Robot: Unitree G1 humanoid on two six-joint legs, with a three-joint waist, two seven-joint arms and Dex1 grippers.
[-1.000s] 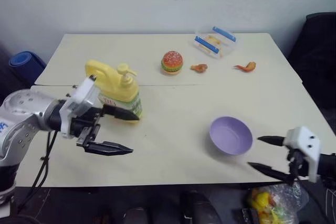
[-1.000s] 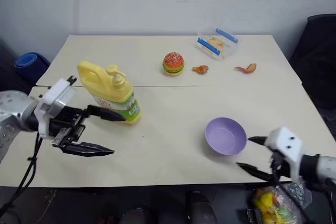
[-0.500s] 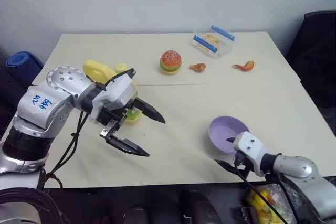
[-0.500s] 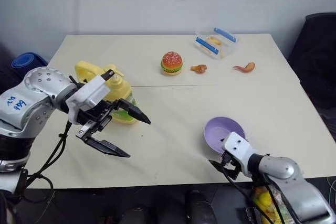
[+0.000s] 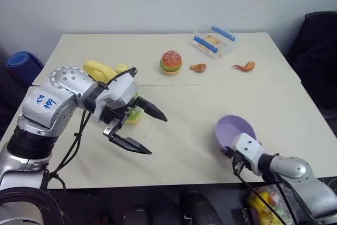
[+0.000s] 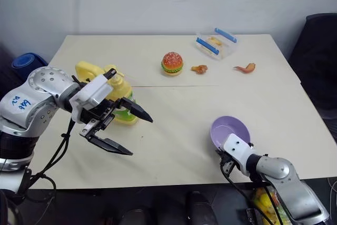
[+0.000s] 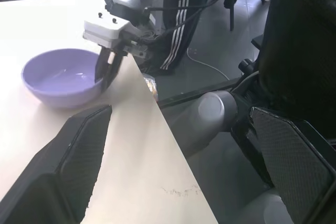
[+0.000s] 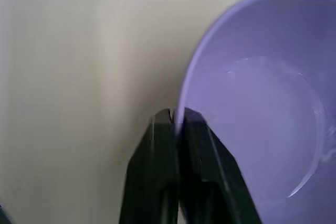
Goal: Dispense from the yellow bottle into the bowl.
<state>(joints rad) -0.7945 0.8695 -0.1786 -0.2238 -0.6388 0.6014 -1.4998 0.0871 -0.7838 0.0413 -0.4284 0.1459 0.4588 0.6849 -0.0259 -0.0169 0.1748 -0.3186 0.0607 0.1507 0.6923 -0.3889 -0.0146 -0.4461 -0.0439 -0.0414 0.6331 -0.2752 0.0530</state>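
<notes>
The right gripper (image 8: 176,121) is clamped on the near rim of the purple bowl (image 5: 235,130), close to the front edge of the tabletop (image 5: 210,98). The left gripper (image 5: 147,133) hangs with fingers spread wide and empty just in front of the yellow bottle (image 6: 117,85), well apart from the bowl. Done well, the bowl would be drawn level toward the bottle's pump, with the rim pinch kept firm so it does not tip.

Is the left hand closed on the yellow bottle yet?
No, the left hand hangs open in front of the yellow bottle.
</notes>
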